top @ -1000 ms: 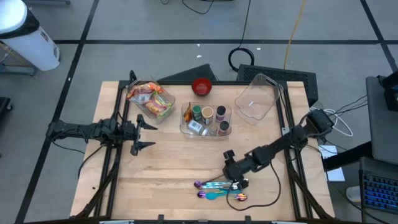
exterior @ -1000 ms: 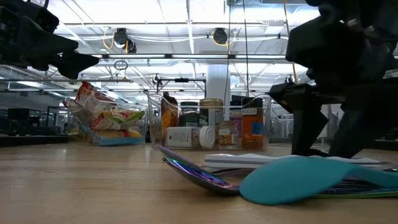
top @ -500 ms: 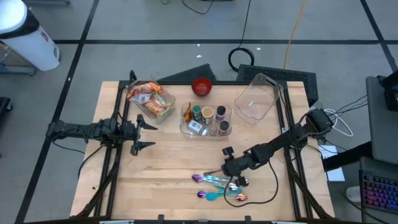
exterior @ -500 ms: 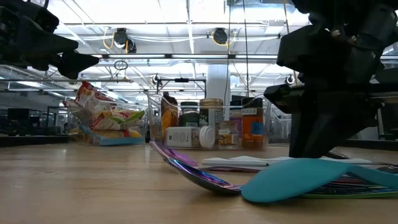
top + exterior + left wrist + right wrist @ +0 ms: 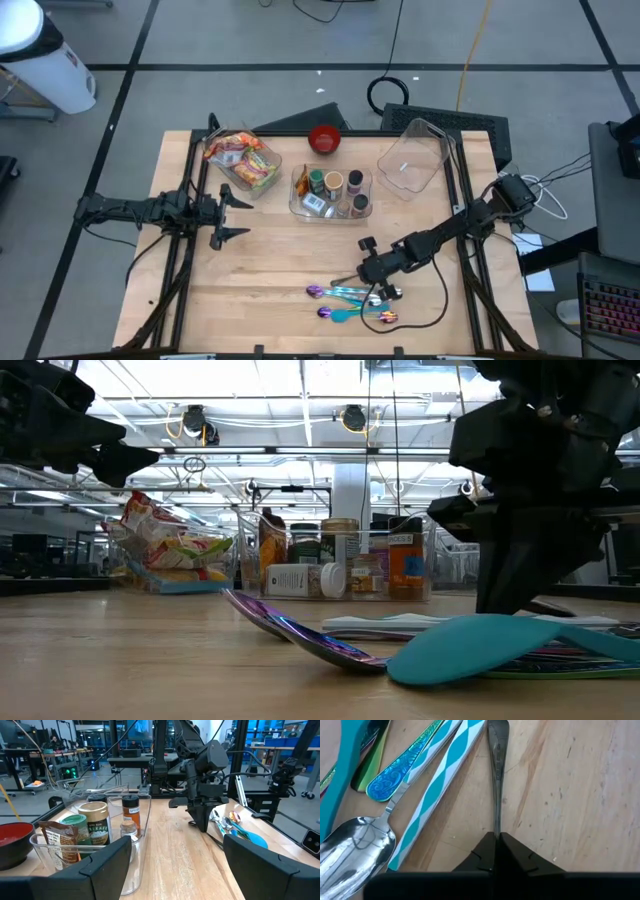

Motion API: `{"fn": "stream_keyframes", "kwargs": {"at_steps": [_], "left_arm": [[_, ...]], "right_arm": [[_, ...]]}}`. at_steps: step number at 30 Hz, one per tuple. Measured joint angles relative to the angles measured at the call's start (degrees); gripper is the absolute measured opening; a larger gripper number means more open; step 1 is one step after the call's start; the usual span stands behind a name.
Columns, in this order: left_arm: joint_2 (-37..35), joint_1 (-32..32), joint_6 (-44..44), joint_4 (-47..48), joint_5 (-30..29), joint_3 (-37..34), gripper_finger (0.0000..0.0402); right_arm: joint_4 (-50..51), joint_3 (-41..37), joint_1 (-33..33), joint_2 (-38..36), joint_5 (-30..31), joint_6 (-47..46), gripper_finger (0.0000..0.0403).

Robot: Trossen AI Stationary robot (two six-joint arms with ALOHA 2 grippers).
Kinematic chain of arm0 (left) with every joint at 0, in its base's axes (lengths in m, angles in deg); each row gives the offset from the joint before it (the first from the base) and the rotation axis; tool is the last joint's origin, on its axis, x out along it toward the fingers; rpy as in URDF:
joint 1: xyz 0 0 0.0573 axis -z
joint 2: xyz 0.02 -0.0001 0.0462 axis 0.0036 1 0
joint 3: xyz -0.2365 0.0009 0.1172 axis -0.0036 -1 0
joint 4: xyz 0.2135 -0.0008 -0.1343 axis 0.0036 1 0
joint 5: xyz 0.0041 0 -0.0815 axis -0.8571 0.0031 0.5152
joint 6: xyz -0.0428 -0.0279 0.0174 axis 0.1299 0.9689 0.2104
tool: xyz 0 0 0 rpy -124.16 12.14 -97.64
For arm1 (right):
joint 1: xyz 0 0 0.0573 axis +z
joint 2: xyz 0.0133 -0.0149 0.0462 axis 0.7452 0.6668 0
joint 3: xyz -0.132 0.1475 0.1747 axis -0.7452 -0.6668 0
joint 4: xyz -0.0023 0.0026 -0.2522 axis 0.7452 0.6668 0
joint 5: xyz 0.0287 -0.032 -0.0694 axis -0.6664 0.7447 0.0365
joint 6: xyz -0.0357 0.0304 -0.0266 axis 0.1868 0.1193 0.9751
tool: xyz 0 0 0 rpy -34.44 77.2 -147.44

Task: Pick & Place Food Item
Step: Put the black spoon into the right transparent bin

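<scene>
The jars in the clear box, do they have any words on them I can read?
None can be read.
Brown-lidded glass spice jar: orange label, print too small.
Gold-lidded round tin: dark label, letters blurred.
White bottle lying on its side: dark print, too small.
Colourful snack packets: print blurred.

Right gripper (image 5: pixel 202 822) down beside cutlery (image 5: pixel 232 822), clear bin (image 5: pixel 127 865) opposite.

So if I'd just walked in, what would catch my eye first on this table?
Probably the colourful cutlery pile near the table's front edge, where the right gripper has closed on a thin metal utensil handle. Behind it, mid-table, a clear bin of jars sits beside a bin of bright snack packets and a red bowl. The left gripper hangs open at the left side.
</scene>
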State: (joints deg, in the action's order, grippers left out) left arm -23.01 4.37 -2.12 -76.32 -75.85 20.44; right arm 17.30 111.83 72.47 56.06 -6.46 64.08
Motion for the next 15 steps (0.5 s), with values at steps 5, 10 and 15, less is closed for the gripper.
{"fn": "stream_keyframes", "kwargs": {"at_steps": [5,10,15], "left_arm": [[0.0,0.0,0.0,0.0,0.0,0.0,0.0324],[0.0,0.0,0.0,-0.2,0.0,0.0,0.0324],[0.0,0.0,0.0,-0.3,0.0,0.0,0.0324]], "right_arm": [[0.8,0.0,0.0,-2.0,0.0,-0.1,0.0002],[0.5,0.0,0.0,-6.2,0.0,-1.3,0.0001],[0.8,0.0,0.0,-12.4,0.3,-3.4,0.0001]]}}
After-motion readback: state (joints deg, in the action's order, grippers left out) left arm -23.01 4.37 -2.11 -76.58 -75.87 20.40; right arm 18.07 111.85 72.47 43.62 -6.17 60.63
